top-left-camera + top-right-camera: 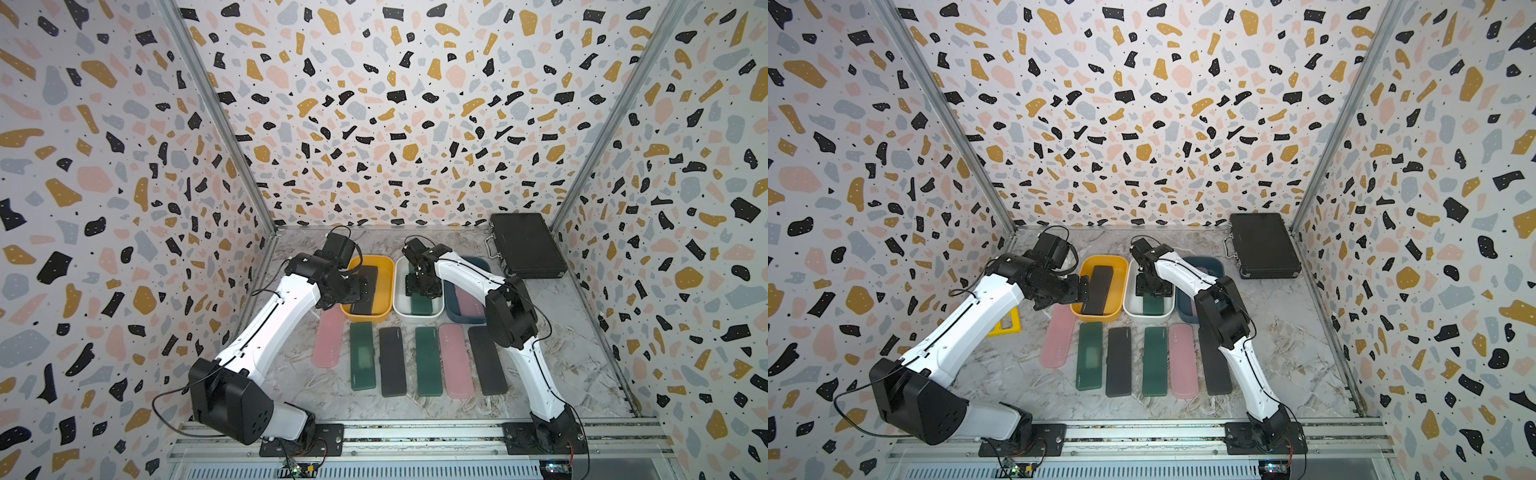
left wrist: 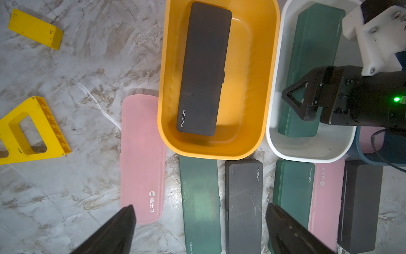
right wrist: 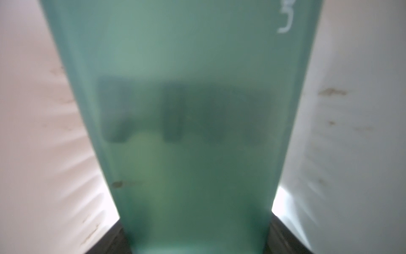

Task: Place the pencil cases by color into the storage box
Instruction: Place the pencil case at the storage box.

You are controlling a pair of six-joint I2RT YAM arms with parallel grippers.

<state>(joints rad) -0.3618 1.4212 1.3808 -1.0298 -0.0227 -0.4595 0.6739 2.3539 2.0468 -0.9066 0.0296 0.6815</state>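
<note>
Marble top (image 1: 582, 332), briefcase (image 1: 528, 245); L jaws wide, empty; R jaws tight on green case (image 2: 314, 44) in tub (image 2: 273, 99)

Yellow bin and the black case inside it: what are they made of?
Yellow bin: looks like moulded plastic, fairly glossy, with soft reflections on its rounded walls. Black case: probably hard plastic, matte, with no glare, a printed white logo and a small side latch.

Left arm (image 1: 266, 328): stretched forward, left gripper (image 2: 201, 207) carried with jaws spread wide, nothing held between them. Right arm (image 1: 461, 272): folded at the elbow, right gripper (image 1: 422, 293) pointed downward, fingers (image 3: 283, 239) clamped on the long edges of a dark green pencil case (image 3: 186, 132).
</note>
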